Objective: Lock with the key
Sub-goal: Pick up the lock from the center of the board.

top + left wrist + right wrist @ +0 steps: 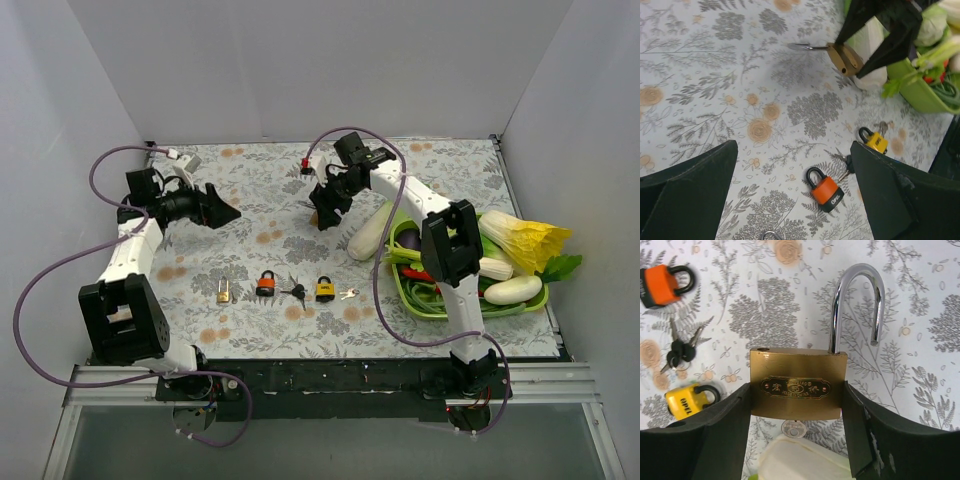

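Your right gripper (327, 208) is pinching the brass padlock (797, 385) by its sides, held off the table (450, 170) toward the far middle, its shackle open and a key head (792, 430) showing under its body. Your left gripper (225, 212) hangs over the left side, jaws spread wide. An orange padlock (265, 284), a bunch of keys (297, 292) and a yellow padlock (325, 290) lie in a row nearer you

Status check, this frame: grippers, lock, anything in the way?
Left gripper open, empty. Right gripper shut on brass padlock, shackle open, key in its base. Nothing blocking the shackle.
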Robot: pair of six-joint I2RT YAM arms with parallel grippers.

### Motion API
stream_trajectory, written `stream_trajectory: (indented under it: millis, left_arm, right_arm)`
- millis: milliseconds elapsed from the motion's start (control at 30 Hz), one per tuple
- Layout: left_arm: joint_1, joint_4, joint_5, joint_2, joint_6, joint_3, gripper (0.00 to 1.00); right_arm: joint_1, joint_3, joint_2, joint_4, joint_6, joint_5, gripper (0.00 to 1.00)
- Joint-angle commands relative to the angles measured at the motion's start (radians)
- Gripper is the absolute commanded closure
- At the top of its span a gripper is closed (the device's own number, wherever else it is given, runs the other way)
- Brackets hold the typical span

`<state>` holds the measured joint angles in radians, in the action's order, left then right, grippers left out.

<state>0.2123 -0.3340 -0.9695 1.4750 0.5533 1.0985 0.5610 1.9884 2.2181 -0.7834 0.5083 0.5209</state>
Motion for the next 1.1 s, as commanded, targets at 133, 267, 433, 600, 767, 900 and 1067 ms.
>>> stream_trajectory:
  millis: [133,267,433,600,767,900,1067]
  left_arm:
    - [-0.039,-0.042,-0.319,-0.15,-0.794,-0.173,0.02]
    - [-0.082,-0.063,-0.302,-0.145,-0.924,-0.201,0.02]
    - [-0.162,-0.141,-0.236,-0.125,-1.098,-0.206,0.07]
    - [-0.195,-0.142,-0.21,-0.125,-1.11,-0.207,0.18]
    - [-0.244,-0.161,-0.155,-0.131,-1.165,-0.219,0.31]
    - [-0.284,-0.165,-0.097,-0.145,-1.201,-0.236,0.37]
    - [-0.317,-0.132,-0.023,-0.156,-1.195,-0.255,0.44]
  right_arm:
    - [0.057,0.059,-0.149,-0.1,0.097,0.208,0.99]
    - [0.1,0.05,-0.176,-0.14,0.102,0.246,0.99]
    - [0.135,0.053,-0.193,-0.154,0.088,0.281,0.99]
    - [0.162,0.093,-0.189,-0.204,0.094,0.301,0.99]
    - [0.181,0.098,-0.192,-0.229,0.099,0.318,0.99]
    - [0.188,0.122,-0.184,-0.249,0.096,0.327,0.99]
    - [0.203,0.135,-0.176,-0.272,0.095,0.347,0.99]
